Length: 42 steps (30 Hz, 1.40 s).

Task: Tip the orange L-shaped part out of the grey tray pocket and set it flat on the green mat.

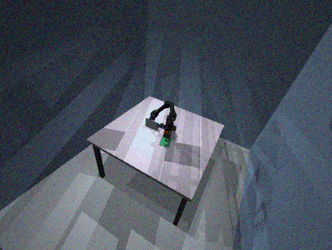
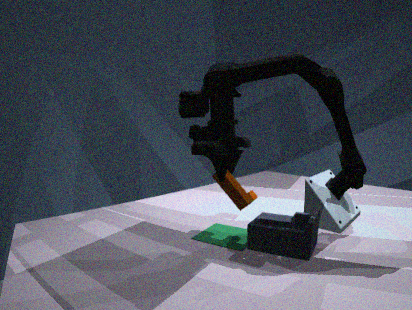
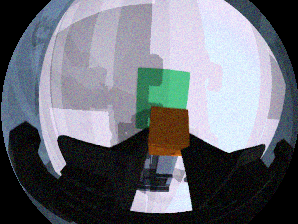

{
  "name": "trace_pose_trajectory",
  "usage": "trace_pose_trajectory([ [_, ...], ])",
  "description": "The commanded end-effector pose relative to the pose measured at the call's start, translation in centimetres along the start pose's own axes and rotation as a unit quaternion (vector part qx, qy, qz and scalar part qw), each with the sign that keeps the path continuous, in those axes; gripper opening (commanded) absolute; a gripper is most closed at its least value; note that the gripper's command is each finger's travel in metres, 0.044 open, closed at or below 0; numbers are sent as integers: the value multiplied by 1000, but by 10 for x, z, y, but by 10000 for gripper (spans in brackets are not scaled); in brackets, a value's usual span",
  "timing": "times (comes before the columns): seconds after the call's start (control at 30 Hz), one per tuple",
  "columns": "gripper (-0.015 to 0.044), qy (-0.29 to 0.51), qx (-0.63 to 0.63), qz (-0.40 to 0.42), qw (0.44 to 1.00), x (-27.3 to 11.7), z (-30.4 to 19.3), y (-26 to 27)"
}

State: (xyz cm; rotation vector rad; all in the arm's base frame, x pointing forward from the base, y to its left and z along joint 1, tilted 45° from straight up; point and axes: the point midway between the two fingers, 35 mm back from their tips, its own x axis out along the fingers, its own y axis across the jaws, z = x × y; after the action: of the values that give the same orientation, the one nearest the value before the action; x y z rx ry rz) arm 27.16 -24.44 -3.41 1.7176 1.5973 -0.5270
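Tabletop (image 1: 133, 149): pale, patchy with shadow, standing on dark legs in a dim blue-grey room
Arm (image 2: 320, 85): arching up from its base and over, wrist pointing down
Claw (image 2: 224, 170): clamping the orange part (image 2: 235, 190), which is hanging tilted in the air above the green mat (image 2: 220, 234), beside the grey tray (image 2: 282, 235)
Wrist view: showing the orange part (image 3: 168, 131) overlapping the mat's (image 3: 172, 90) near edge

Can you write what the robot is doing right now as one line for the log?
phase: carry | end effector: shut on orange L-shaped part | part: tilted, in air, clear of dark grey tray | flat green mat: nothing on it
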Motion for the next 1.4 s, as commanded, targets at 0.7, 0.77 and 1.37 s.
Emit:
trace_pose_trajectory([
  [0.7, 0, -1, -2, -1, 1000, 22, 21, -3],
  [0.77, 0, -1, -2, -1, 1000, 26, 21, -3],
  [1.37, 0, 0, -2, -1, 1000, 54, 21, -3],
])
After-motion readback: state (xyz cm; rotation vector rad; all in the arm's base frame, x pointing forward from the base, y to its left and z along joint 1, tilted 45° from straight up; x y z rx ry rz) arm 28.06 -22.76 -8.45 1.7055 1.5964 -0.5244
